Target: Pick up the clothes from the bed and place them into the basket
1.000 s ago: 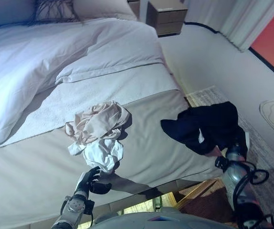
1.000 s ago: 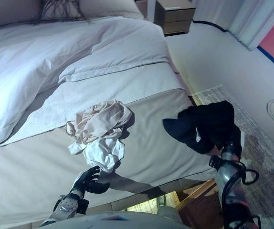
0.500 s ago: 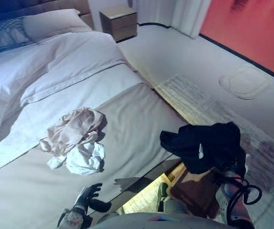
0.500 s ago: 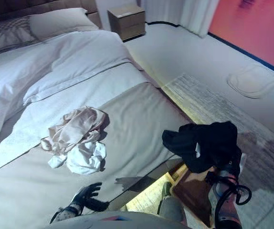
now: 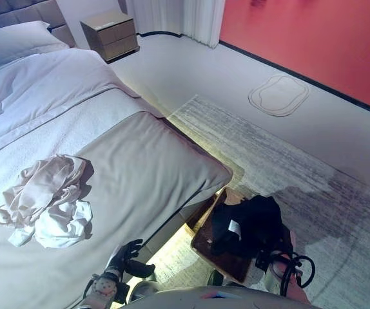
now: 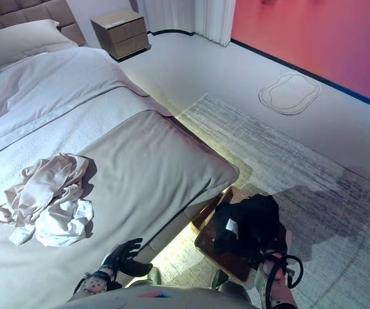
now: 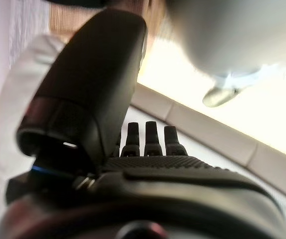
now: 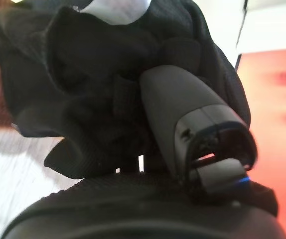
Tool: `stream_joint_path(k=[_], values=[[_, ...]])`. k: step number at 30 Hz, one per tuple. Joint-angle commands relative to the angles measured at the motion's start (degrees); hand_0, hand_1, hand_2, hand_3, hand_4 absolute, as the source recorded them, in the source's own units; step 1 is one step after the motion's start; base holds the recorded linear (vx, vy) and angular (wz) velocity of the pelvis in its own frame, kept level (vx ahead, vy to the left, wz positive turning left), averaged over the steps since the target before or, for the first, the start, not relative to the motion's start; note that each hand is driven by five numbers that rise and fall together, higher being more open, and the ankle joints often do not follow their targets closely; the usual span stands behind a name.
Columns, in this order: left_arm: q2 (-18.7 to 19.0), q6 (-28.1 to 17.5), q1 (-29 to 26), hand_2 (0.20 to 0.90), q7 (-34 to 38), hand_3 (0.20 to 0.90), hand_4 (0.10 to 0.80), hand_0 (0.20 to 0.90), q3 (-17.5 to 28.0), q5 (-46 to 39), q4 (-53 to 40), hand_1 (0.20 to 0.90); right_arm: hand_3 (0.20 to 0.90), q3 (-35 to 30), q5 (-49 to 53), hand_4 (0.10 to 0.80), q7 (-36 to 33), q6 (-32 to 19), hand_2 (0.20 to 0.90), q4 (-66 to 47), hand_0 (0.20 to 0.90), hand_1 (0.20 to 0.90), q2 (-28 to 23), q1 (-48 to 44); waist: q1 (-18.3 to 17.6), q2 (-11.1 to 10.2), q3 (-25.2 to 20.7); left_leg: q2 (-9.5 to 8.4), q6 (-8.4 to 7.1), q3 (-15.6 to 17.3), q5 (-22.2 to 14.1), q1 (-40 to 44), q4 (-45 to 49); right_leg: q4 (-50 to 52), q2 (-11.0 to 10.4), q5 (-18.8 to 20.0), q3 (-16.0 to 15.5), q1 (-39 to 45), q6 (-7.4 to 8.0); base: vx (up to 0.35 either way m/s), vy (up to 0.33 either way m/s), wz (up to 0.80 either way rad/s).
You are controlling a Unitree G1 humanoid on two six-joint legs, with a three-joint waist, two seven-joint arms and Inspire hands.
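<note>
A black garment point(image 5: 246, 225) with a white label hangs bunched over a brown basket point(image 5: 227, 262) on the floor by the bed's corner. My right hand point(image 8: 183, 109) is shut on it, thumb pressed into the cloth point(image 8: 83, 89), and the garment covers most of the hand from above. A crumpled beige garment point(image 5: 43, 190) and a white one point(image 5: 62, 228) lie together on the bed's tan cover point(image 5: 146, 161). My left hand point(image 5: 128, 261) hovers low at the bed's near edge, open and holding nothing, its fingers point(image 7: 153, 137) straight.
A grey rug point(image 5: 282, 167) lies under the basket. Beyond it are a pale oval mat point(image 5: 278, 95) and a red wall. A wooden nightstand point(image 5: 111, 35) and a pillow point(image 5: 14, 45) stand at the bed's head.
The camera has swung right, off the bed toward the floor. My right hand has carried the black garment from beside the bed's corner down over the basket. The left hand stays low.
</note>
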Motion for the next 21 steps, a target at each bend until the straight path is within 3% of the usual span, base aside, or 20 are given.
stream_joint_path(k=[1, 10, 15, 21], values=[[2.9, -5.0, -0.8, 0.900, 0.9, 0.900, 0.800, 0.900, -1.3, 1.4, 1.4, 0.900, 0.200, -1.9, 1.4, 0.100, -1.0, -6.4, 0.300, -0.8, 0.300, 0.300, 0.9, -3.8, 1.2, -0.6, -3.2, -5.67, 1.75, -0.6, 0.7, -3.3, 0.0, -2.1, -6.5, 5.8, 0.4, 5.8, 3.21, 0.065, -0.036, 0.21], [3.4, -6.6, 0.4, 0.900, 1.1, 0.900, 0.800, 0.900, -1.9, 4.1, 4.5, 0.900, 0.200, -4.0, 4.8, 0.100, -4.1, -8.2, 0.300, 9.9, 0.300, 0.300, 0.2, -6.7, 2.4, 2.0, -2.7, -6.66, 1.26, -3.4, 0.8, -3.3, -0.3, -1.0, -7.0, 5.1, -0.9, 4.8, 2.57, 0.047, 0.011, 0.16], [2.3, -7.8, -0.4, 0.900, 1.3, 0.900, 0.800, 0.900, -4.7, 2.9, 5.0, 0.900, 0.200, -5.9, 7.8, 0.100, -3.6, -10.2, 0.300, 14.1, 0.300, 0.300, -3.2, -10.7, 2.8, 5.0, -0.7, -7.75, 0.84, -4.4, 1.3, -6.2, 0.4, 1.8, -8.5, 4.1, -1.1, 0.3, 2.30, -0.107, 0.098, 0.11], [-0.3, -11.3, -3.3, 0.900, 3.1, 0.900, 0.800, 0.900, -8.2, -1.9, 3.2, 0.900, 0.200, -7.1, 8.0, 0.100, -2.2, -12.1, 0.300, 16.4, 0.300, 0.300, -9.5, -18.4, 2.7, 9.2, 5.2, -9.28, 0.18, -4.9, 2.9, -11.7, 1.2, 3.0, -9.6, 4.2, -0.1, -5.2, 1.54, -0.225, 0.103, 0.05]])
